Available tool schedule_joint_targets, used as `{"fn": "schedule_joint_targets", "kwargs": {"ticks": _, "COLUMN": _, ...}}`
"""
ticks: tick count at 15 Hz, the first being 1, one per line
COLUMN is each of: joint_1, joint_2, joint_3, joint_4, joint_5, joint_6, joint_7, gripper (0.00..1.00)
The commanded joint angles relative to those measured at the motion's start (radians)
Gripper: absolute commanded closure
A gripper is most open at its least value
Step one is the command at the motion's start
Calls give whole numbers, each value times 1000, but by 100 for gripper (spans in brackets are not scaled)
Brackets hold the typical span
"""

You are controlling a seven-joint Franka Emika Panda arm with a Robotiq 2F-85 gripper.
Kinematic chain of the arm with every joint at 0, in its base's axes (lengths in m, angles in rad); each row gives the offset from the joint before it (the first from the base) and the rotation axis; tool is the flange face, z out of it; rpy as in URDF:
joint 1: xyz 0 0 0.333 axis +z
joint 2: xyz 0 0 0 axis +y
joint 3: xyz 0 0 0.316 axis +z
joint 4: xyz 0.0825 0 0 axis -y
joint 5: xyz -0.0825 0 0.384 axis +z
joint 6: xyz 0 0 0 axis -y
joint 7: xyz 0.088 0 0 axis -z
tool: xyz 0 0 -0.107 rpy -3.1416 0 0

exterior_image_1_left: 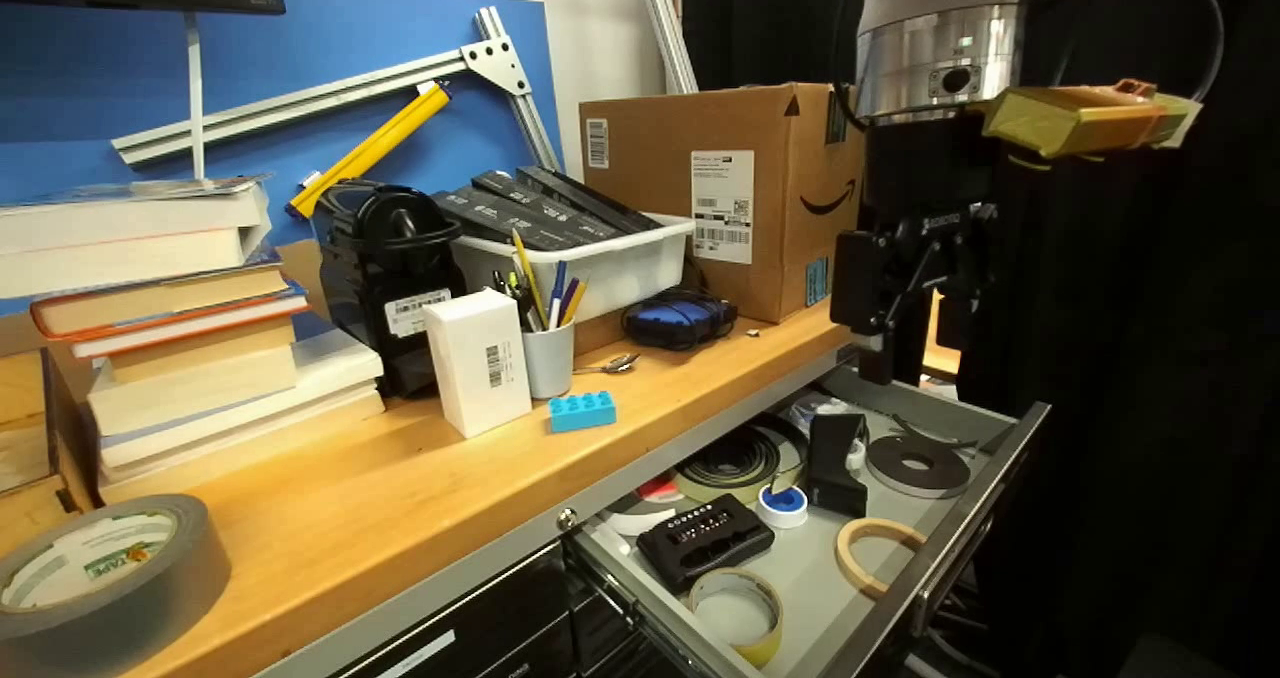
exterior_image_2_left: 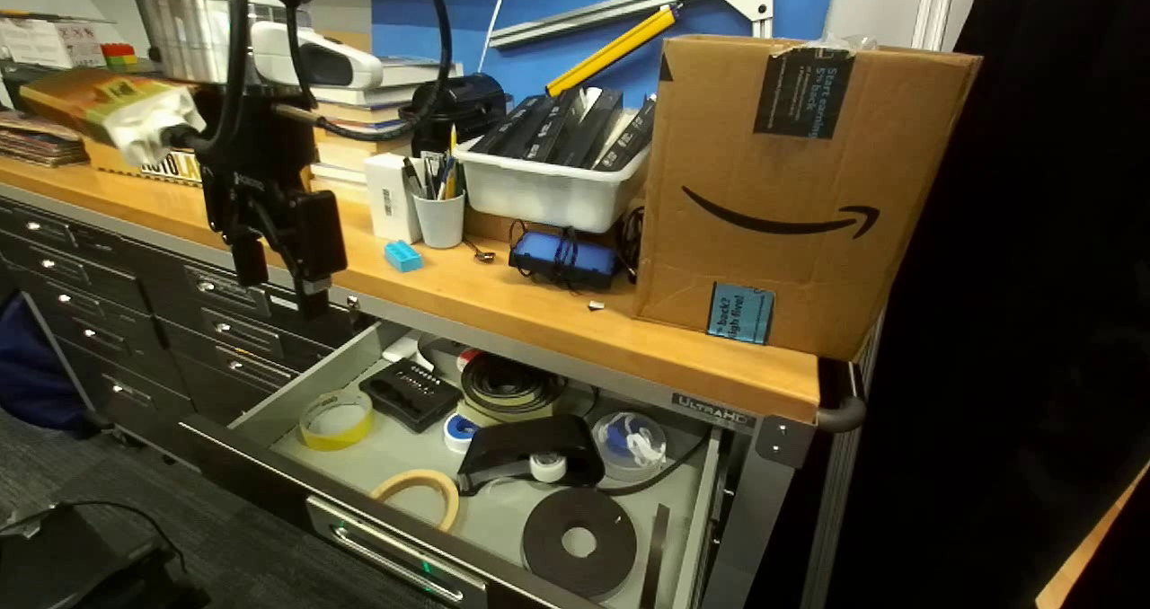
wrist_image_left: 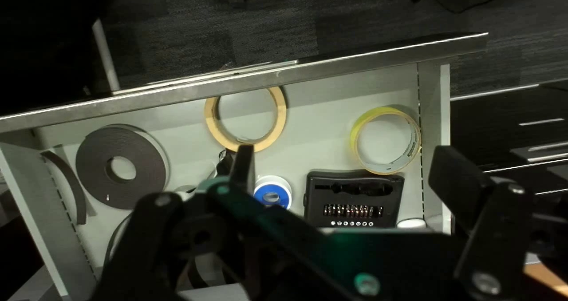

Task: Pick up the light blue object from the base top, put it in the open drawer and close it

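Observation:
The light blue object is a small toy brick (exterior_image_1_left: 582,414) lying on the wooden worktop (exterior_image_1_left: 400,503). It also shows in an exterior view (exterior_image_2_left: 402,256) and is out of view in the wrist view. The drawer (exterior_image_1_left: 815,578) below the worktop is pulled open, with its handled front (exterior_image_2_left: 386,551) facing out. My gripper (exterior_image_1_left: 915,346) is open and empty, pointing down. In the wrist view its spread fingers (wrist_image_left: 346,161) are above the open drawer (wrist_image_left: 319,114). The gripper is apart from the brick, out in front of the worktop.
Behind the brick stand a white box (exterior_image_1_left: 478,363) and a pen cup (exterior_image_1_left: 549,360), with a spoon (exterior_image_1_left: 610,364) nearby. A blue corded device (exterior_image_2_left: 564,257) and a cardboard box (exterior_image_2_left: 791,196) are farther along. The drawer holds tape rolls (wrist_image_left: 385,140) and a bit set (wrist_image_left: 355,199).

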Motion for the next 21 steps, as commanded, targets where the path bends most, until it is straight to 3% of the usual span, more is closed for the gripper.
{"fn": "schedule_joint_targets", "kwargs": {"ticks": 1, "joint_1": 36, "joint_2": 86, "joint_3": -2, "joint_4": 50, "joint_5": 38, "joint_6": 74, "joint_7": -16, "gripper": 0}}
{"fn": "schedule_joint_targets", "kwargs": {"ticks": 4, "joint_1": 59, "joint_2": 184, "joint_3": 29, "joint_4": 93, "joint_5": 26, "joint_6": 236, "joint_7": 8, "gripper": 0}}
{"fn": "schedule_joint_targets", "kwargs": {"ticks": 7, "joint_1": 77, "joint_2": 319, "joint_3": 53, "joint_4": 184, "joint_5": 10, "joint_6": 326, "joint_7": 3, "gripper": 0}}
{"fn": "schedule_joint_targets", "kwargs": {"ticks": 15, "joint_1": 97, "joint_2": 660, "joint_3": 85, "joint_4": 486, "joint_5": -41, "joint_6": 299, "joint_7": 8, "gripper": 0}}
{"fn": "schedule_joint_targets", "kwargs": {"ticks": 21, "joint_1": 106, "joint_2": 830, "joint_3": 98, "joint_4": 635, "joint_5": 27, "joint_6": 246, "joint_7": -76, "gripper": 0}}
